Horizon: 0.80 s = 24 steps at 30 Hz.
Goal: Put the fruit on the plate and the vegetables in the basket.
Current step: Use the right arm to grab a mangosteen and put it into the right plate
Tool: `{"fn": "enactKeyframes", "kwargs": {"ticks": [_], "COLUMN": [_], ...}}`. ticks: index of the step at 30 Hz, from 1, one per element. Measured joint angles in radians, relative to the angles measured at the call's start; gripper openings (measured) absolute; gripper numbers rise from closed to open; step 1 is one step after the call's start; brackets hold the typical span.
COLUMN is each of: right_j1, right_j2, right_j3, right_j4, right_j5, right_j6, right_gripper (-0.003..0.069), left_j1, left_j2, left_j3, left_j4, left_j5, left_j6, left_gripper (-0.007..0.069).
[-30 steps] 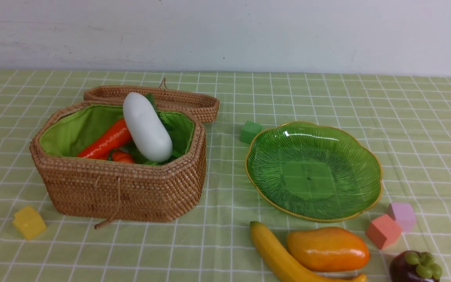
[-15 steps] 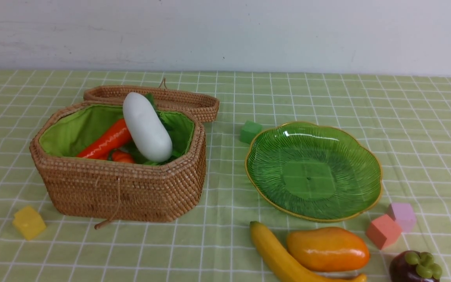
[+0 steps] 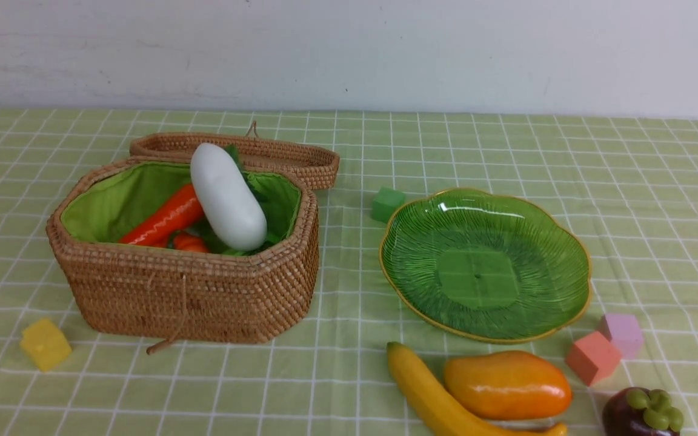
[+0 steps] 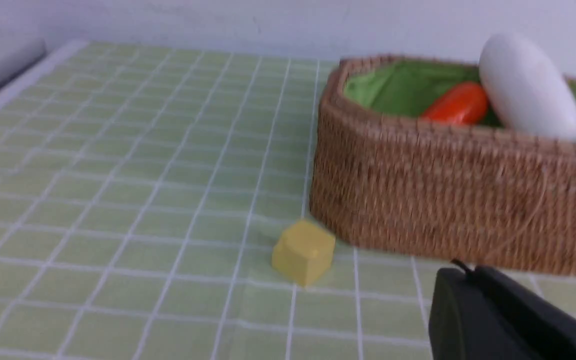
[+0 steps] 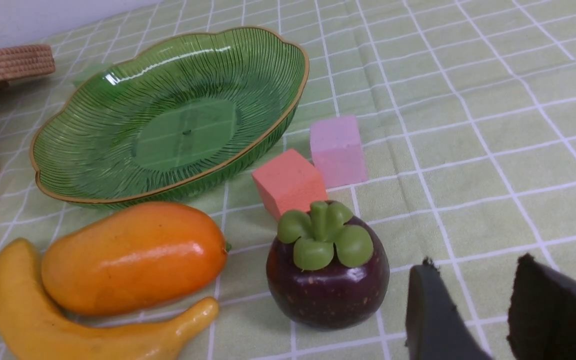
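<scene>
The wicker basket (image 3: 203,297) stands open at the left, its lid (image 3: 288,158) lying behind it. Inside are a white radish (image 3: 228,194), an orange carrot (image 3: 164,219) and a small pumpkin (image 3: 190,242). The green glass plate (image 3: 485,263) sits bare at the right. In front of it lie the banana (image 3: 428,393), the mango (image 3: 506,384) and the mangosteen (image 3: 643,415). Neither gripper shows in the front view. My left gripper (image 4: 468,272) is shut on nothing, raised before the basket (image 4: 448,195). My right gripper (image 5: 475,260) is open, just beside the mangosteen (image 5: 325,280), not touching it.
Foam cubes lie about: a yellow cube (image 3: 45,344) in front of the basket's left corner, a green cube (image 3: 387,203) behind the plate, a salmon cube (image 3: 593,357) and a pink cube (image 3: 623,332) between the plate and the mangosteen. A white wall closes the far side.
</scene>
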Motion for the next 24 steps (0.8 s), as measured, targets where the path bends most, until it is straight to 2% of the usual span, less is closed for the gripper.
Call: {"fn": "enactKeyframes", "kwargs": {"ticks": [5, 24], "right_j1": [0.0, 0.0], "right_j2": [0.0, 0.0], "right_j3": [0.0, 0.0], "right_j4": [0.0, 0.0], "right_j5": [0.0, 0.0], "right_j6": [0.0, 0.0], "right_gripper": [0.024, 0.024], "left_j1": [0.002, 0.002], "left_j2": [0.0, 0.0], "left_j3": [0.139, 0.142], "left_j4": [-0.004, -0.003], "left_j5": [-0.002, 0.002], "left_j6": [0.004, 0.004], "left_gripper": [0.0008, 0.0031]}}
